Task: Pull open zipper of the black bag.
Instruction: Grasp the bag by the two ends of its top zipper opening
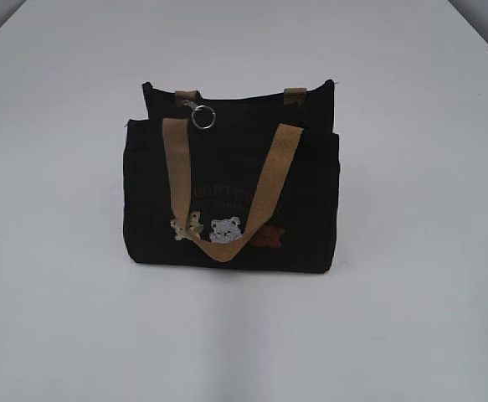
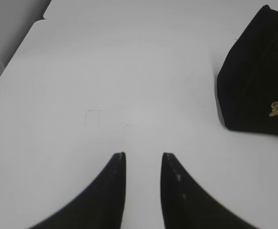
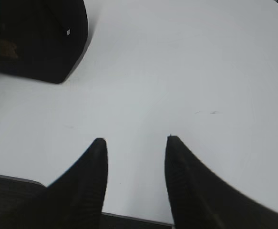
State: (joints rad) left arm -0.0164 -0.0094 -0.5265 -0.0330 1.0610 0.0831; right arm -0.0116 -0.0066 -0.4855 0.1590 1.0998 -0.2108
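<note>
The black bag (image 1: 231, 197) stands upright in the middle of the white table, tan handles hanging down its front over small bear figures. Its zipper (image 1: 244, 98) runs along the top edge, with a silver ring pull (image 1: 203, 117) hanging near the left end. Neither gripper shows in the exterior view. In the left wrist view my left gripper (image 2: 142, 155) is open over bare table, with the black bag (image 2: 253, 81) well off to its right. My right gripper (image 3: 136, 139) is open near the table's front edge, with the black bag (image 3: 38, 38) far to its upper left.
The white table (image 1: 59, 318) spreads wide on every side of the bag. Its left edge (image 2: 15, 57) shows in the left wrist view and its front edge (image 3: 129, 218) lies under the right gripper. Faint pencil marks (image 2: 93, 114) lie ahead of the left gripper.
</note>
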